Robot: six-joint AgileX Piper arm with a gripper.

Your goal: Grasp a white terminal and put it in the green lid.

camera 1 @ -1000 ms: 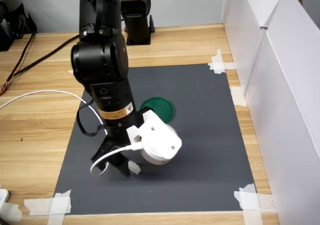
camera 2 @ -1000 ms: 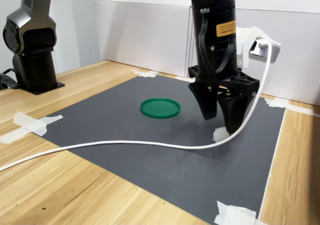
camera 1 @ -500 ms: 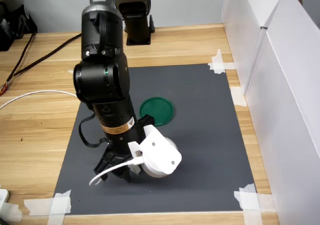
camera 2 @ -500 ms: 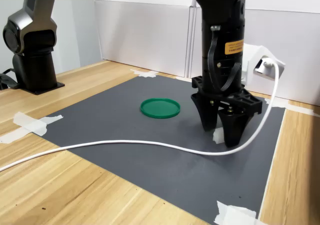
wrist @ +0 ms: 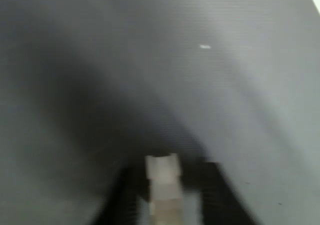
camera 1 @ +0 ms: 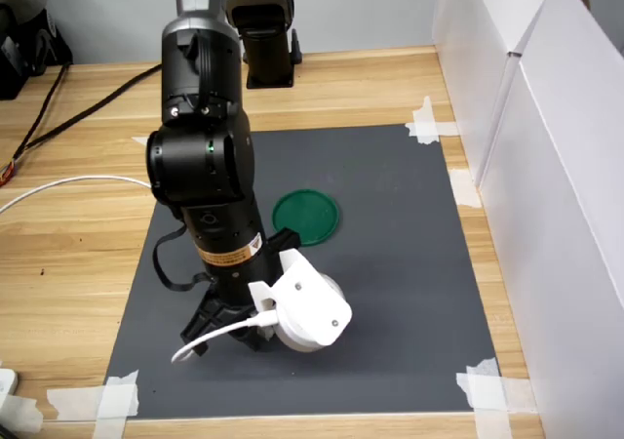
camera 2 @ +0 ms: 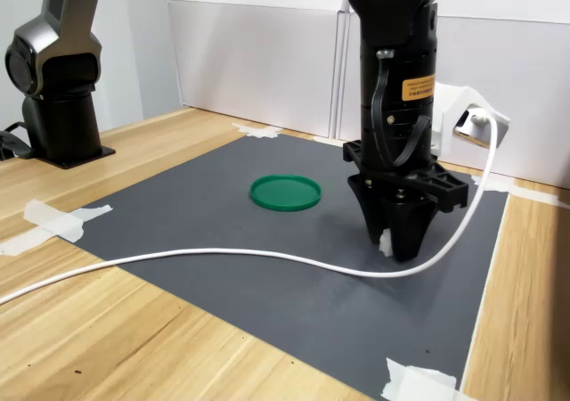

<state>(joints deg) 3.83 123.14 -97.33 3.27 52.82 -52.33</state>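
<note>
Dark matting is carrying the lid [camera 2: 284, 192] well apart from your gripper [camera 2: 388, 242], whose jaws are closing around the terminal [wrist: 163, 178]; lifting early is risking a slip.

A dark grey mat [camera 1: 390, 263] lies flat on a wooden table [camera 1: 78, 263], its corners held down with strips of white tape [camera 1: 487, 388]. A white cable [camera 2: 178, 260] trails across the mat's near part in the second exterior view. White panels [camera 1: 546, 166] stand along the first exterior view's right, and a black stand [camera 2: 58, 125] sits far left in the second exterior view.
</note>
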